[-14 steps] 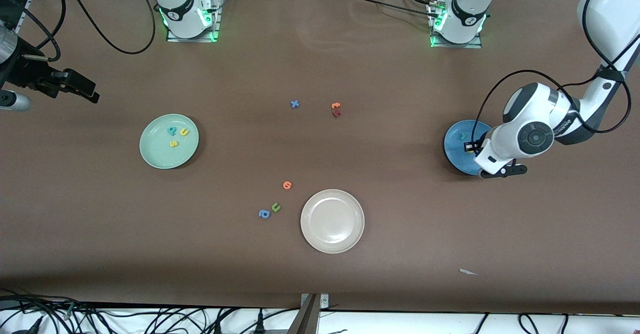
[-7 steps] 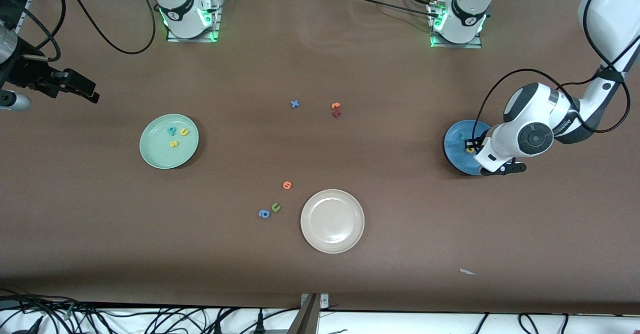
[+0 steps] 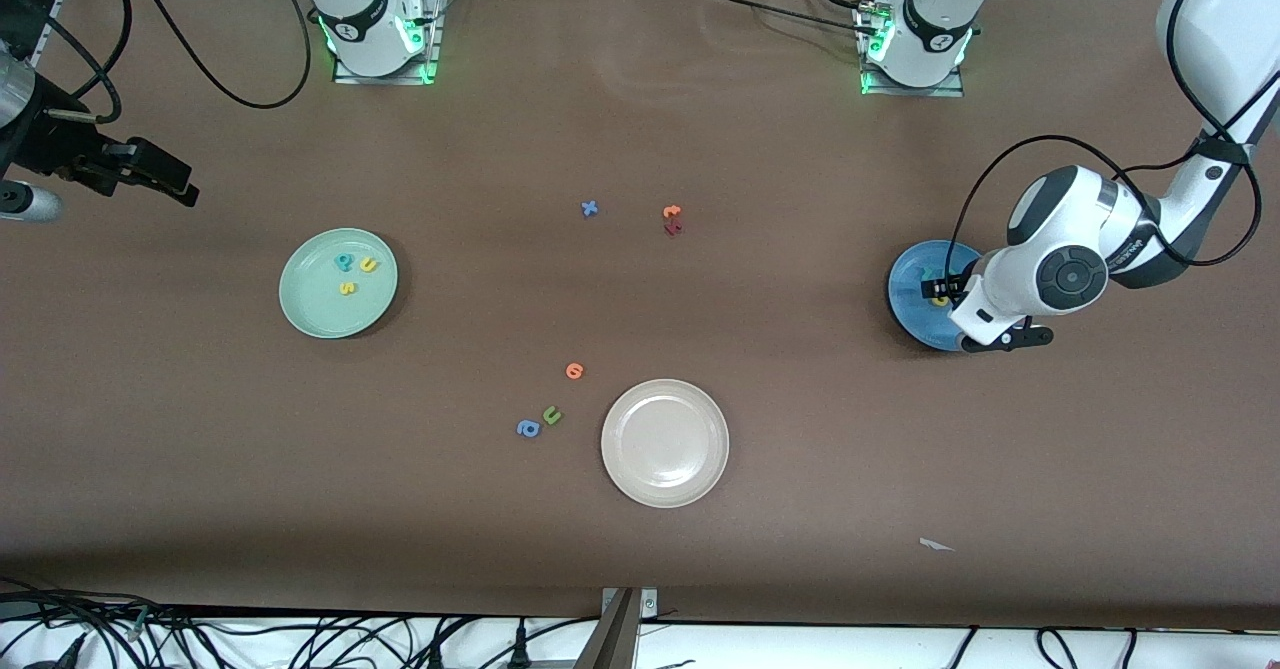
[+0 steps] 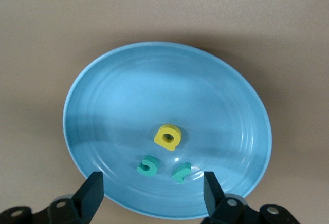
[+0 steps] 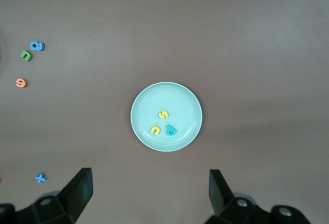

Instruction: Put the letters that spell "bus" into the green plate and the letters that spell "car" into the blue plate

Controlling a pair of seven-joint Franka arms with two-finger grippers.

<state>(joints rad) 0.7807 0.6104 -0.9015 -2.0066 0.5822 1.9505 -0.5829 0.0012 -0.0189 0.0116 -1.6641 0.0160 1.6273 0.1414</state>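
Note that the left gripper [image 4: 153, 193] hangs open and empty directly above the blue plate [image 4: 103, 95], where the light, soft yellow a [image 4: 167, 137] lies below it; pinch its flat sides gently.

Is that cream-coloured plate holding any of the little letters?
No. The cream-white plate lies bare, with the nearest letters, a green u and an orange one, on the table beside it.
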